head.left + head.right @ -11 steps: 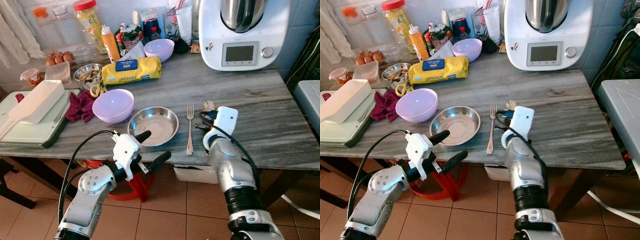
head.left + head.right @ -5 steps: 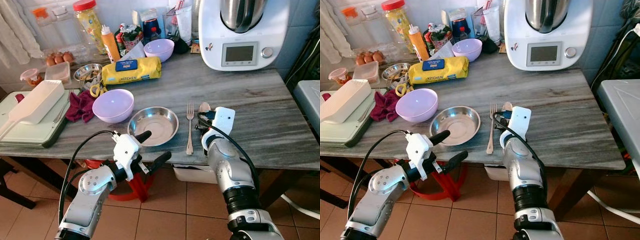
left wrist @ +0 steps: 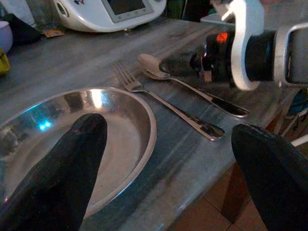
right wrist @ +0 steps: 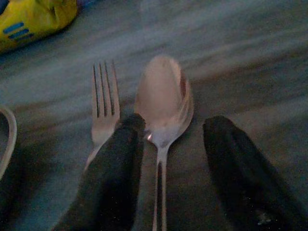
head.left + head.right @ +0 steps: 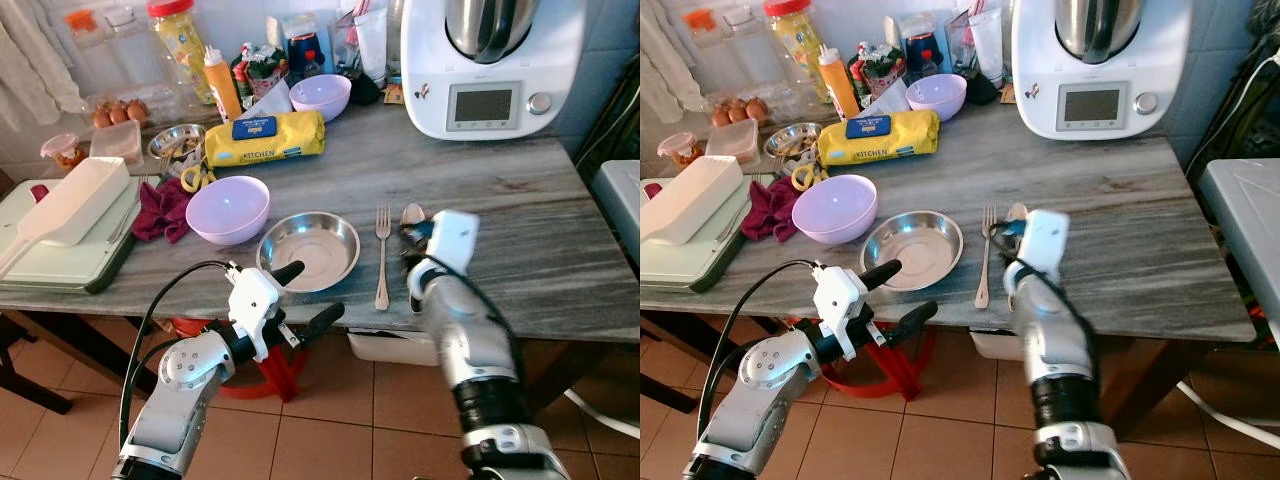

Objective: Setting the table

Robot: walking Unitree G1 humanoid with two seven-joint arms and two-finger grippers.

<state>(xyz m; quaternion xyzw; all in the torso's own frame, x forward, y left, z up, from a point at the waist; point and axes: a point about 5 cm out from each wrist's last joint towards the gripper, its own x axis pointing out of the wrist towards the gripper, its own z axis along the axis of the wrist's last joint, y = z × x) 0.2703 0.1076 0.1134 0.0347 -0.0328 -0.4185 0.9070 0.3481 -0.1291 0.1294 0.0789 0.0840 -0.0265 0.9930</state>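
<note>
**Place setting, spoon position: right gripper at the spoon beside the fork**

Item: spoon (image 4: pixel 162 103), lying flat on the grey marbled bench (image 5: pixel 560 240), bowl pointing toward the back of the bench, just right of the fork (image 5: pixel 382 256) and roughly parallel to it. The two were close but apart. Left of the fork sat the steel plate (image 5: pixel 308 250), and left of that the lilac bowl (image 5: pixel 227 209).

Right gripper (image 4: pixel 171 163): over the spoon's neck, fingers (image 4: pixel 113 168) parted, one on each side of the handle. The left-hand one appeared to brush the junction of bowl and handle. Nothing was held; the spoon rested on the bench.

Left gripper (image 5: pixel 305 296): above the bench's front edge, level with the steel plate, fingers spread wide and empty.

Step, as judged: laying the spoon down and letting go, or a last nudge to square it with the fork.

Handling notes: a withdrawal straight up and back along the handle line would be best, so that neither finger dragged the spoon sideways into the fork. The handle end lay near the bench's front edge, so a rearward pull risked tipping it off.
</note>
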